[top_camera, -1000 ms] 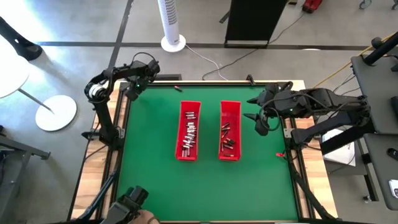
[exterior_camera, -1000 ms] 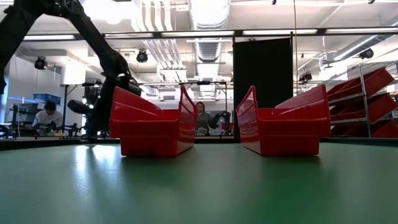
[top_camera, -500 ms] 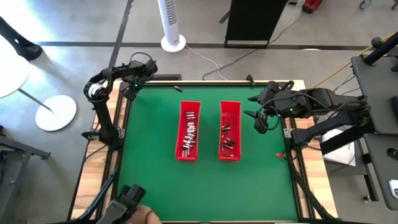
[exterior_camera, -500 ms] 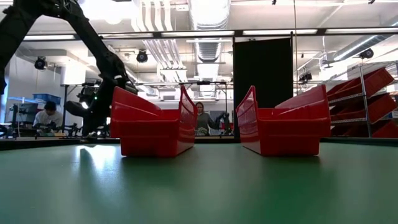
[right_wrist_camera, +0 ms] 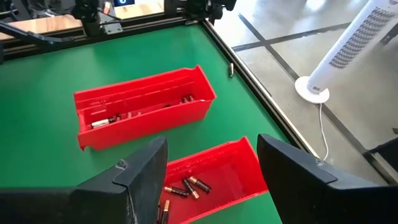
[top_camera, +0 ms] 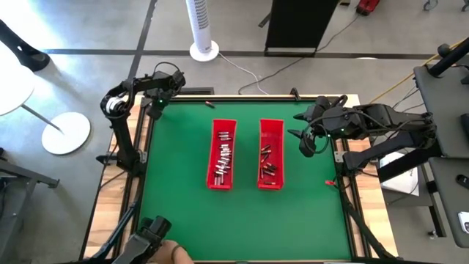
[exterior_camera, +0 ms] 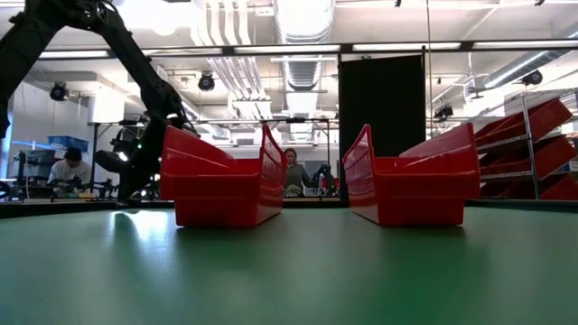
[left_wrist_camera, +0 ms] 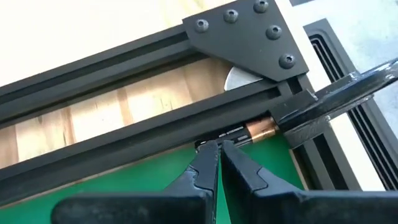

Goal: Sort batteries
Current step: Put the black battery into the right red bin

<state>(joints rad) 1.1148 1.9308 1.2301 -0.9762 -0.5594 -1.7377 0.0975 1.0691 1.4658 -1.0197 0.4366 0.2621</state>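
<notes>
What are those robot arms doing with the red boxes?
They are sorting batteries. Two red trays sit side by side on the green table, both with batteries in them. The left gripper is shut at the table's far left corner, its tips right by one stray battery lying against the black frame. It does not seem to hold it. The right gripper is open and hovers near the right-hand tray.
</notes>
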